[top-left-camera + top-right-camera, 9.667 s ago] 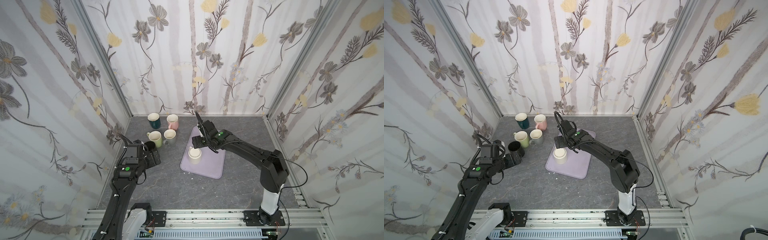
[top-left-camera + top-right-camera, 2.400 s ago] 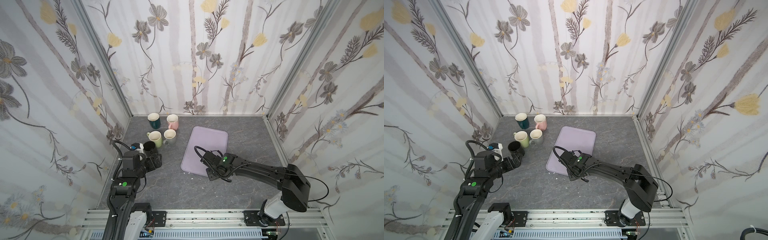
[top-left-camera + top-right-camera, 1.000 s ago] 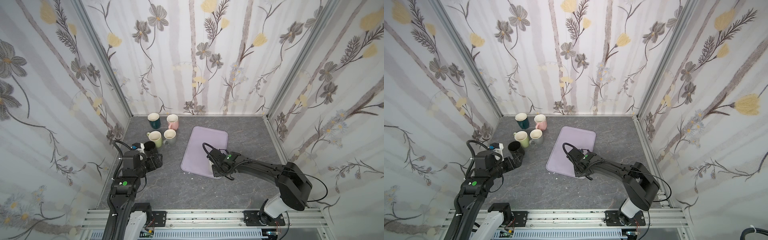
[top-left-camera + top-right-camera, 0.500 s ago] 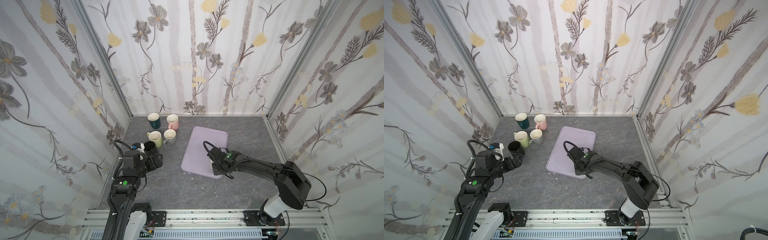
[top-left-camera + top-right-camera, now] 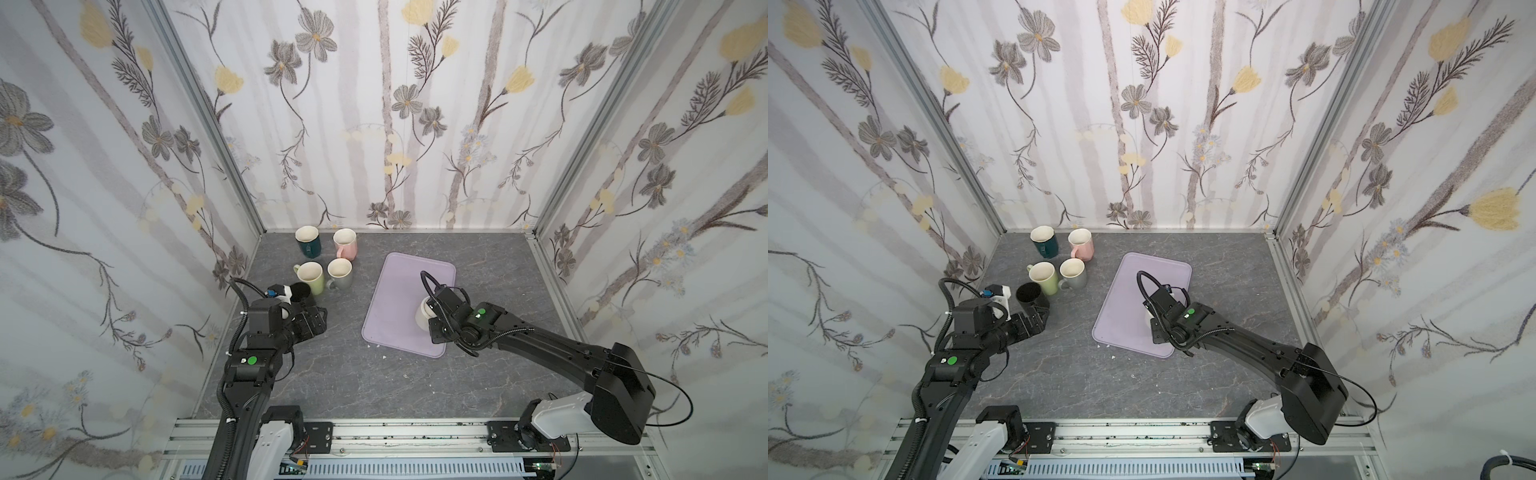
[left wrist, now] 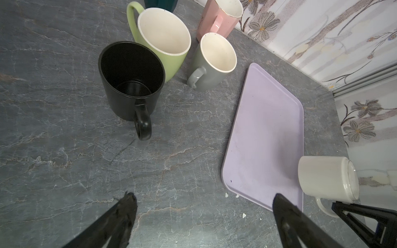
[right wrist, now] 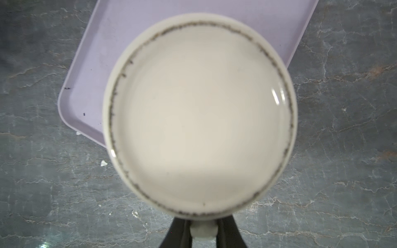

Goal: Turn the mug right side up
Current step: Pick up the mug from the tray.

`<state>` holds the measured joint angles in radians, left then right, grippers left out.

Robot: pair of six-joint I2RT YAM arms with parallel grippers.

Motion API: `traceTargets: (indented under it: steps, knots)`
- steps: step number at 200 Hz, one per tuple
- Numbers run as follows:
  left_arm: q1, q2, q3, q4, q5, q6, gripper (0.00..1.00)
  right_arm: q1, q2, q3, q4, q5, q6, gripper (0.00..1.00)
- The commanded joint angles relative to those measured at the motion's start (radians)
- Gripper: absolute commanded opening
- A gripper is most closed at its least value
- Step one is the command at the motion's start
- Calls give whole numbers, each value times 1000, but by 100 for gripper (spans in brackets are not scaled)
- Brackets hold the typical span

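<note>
Position is the big change: ten seconds back the white mug (image 5: 424, 313) stood mouth-down by the 8 o'clock edge of the lilac tray (image 5: 395, 291) with the right gripper (image 7: 203, 233) above it; now it is at the tray's 5 o'clock corner and the right arm (image 5: 540, 345) reaches in low from 4 o'clock. The mug is not yet turned: its long axis runs close to straight up and down, base skyward, mouth toward the tray, handle (image 6: 322, 207) out at about 5 o'clock. The right jaws are clenched on that handle, fingers (image 7: 179, 234) either side. Whether the mouth rests on the tray or hangs just above it cannot be told. The left gripper (image 6: 204, 196) hovers with jaws spread wide and nothing between them, at 9 o'clock on the table (image 5: 374, 395), black mug (image 6: 131, 85) just beyond at its 11 o'clock, much as before
</note>
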<state>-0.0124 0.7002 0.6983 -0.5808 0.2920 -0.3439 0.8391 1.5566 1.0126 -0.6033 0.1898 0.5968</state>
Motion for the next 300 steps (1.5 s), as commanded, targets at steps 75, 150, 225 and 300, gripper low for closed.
traceTargets:
  steps: [75,150,225,300]
  knots:
    - [-18,122,50,103,158,-120,100,-54,-162,-31,224,-88,-30,0]
    - [-259,308,285,73,98,-149,100,-159,-284,-138,391,-236,-27,0]
    - [-534,538,469,124,16,-223,100,-295,-315,-173,530,-408,-35,0]
    - [-683,628,475,352,7,-325,97,-345,-332,-255,750,-536,30,0]
